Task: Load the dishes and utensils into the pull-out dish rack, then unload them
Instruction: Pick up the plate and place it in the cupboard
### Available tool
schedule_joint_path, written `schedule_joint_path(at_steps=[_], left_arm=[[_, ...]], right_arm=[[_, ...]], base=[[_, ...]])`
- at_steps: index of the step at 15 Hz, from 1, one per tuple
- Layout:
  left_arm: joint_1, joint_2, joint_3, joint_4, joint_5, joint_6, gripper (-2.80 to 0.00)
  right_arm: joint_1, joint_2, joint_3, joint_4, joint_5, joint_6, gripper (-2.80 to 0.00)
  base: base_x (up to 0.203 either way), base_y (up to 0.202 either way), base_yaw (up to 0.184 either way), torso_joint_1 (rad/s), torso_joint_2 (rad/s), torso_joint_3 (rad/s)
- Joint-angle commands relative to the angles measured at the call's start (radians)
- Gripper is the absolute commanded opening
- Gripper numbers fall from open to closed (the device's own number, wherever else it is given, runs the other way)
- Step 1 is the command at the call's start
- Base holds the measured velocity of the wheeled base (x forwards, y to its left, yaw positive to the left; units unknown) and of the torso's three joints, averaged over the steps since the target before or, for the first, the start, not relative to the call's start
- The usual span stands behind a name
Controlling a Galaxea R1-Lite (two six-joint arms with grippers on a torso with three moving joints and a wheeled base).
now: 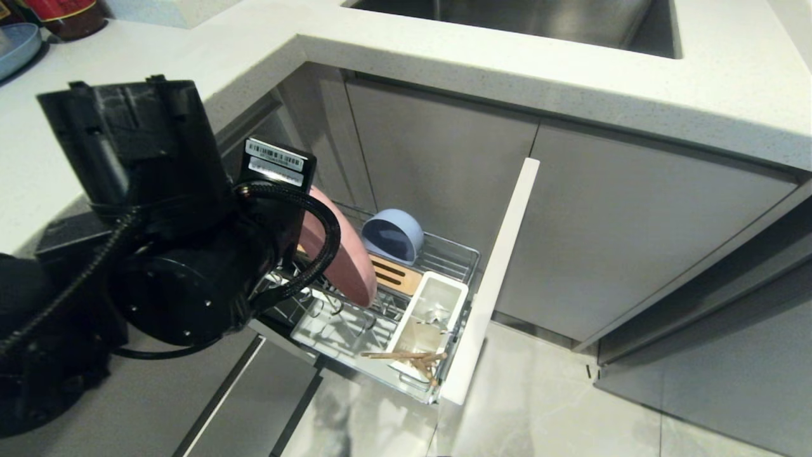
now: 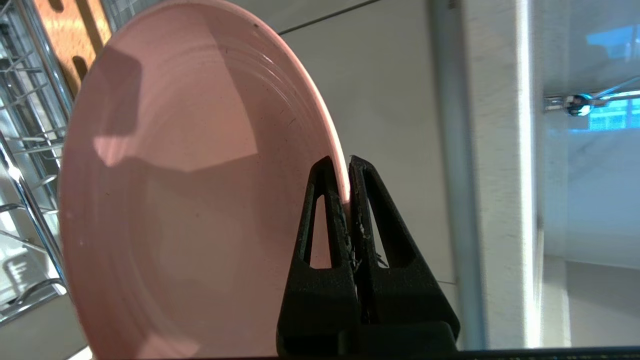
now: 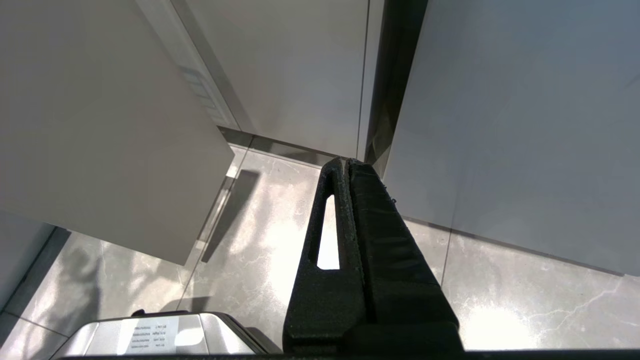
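Note:
My left gripper (image 2: 340,162) is shut on the rim of the pink plate (image 2: 190,190). The plate (image 1: 346,260) is held on edge and tilted over the prongs of the pull-out dish rack (image 1: 453,251); whether it touches them I cannot tell. In the head view my left arm (image 1: 177,241) hides the gripper. The periwinkle-blue bowl (image 1: 393,236) stands on its side at the rack's back, behind the slotted wood strip (image 1: 398,274). The wooden chopsticks (image 1: 406,357) lie across the front end of the white utensil box (image 1: 431,311). My right gripper (image 3: 346,161) hangs shut and empty over the floor.
The rack's pale front panel (image 1: 491,279) stands out into the floor space. The white countertop (image 1: 571,70) with a steel sink (image 1: 539,19) overhangs the cabinets. A blue-grey plate (image 1: 16,47) and a jar (image 1: 70,16) sit on the counter at far left.

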Motion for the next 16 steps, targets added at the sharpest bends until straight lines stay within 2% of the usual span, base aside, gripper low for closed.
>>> schedule_joint_path(at_steps=[1,9,16], left_arm=[[0.004,0.054,0.008,-0.021,0.005,-0.038,-2.8],[0.005,0.124,0.013,-0.066,0.007,-0.075,-2.8],[0.047,0.139,0.027,-0.075,0.034,-0.082,-2.8]], right_arm=[[0.0,-0.004,0.0,-0.001,0.0,0.0,-2.8],[0.0,-0.004,0.0,-0.001,0.0,0.0,-2.8],[0.0,-0.004,0.0,-0.001,0.0,0.0,-2.8]], base=[[0.0,0.0,0.0,0.0,0.0,0.0],[0.0,0.0,0.0,0.0,0.0,0.0],[0.0,0.0,0.0,0.0,0.0,0.0]])
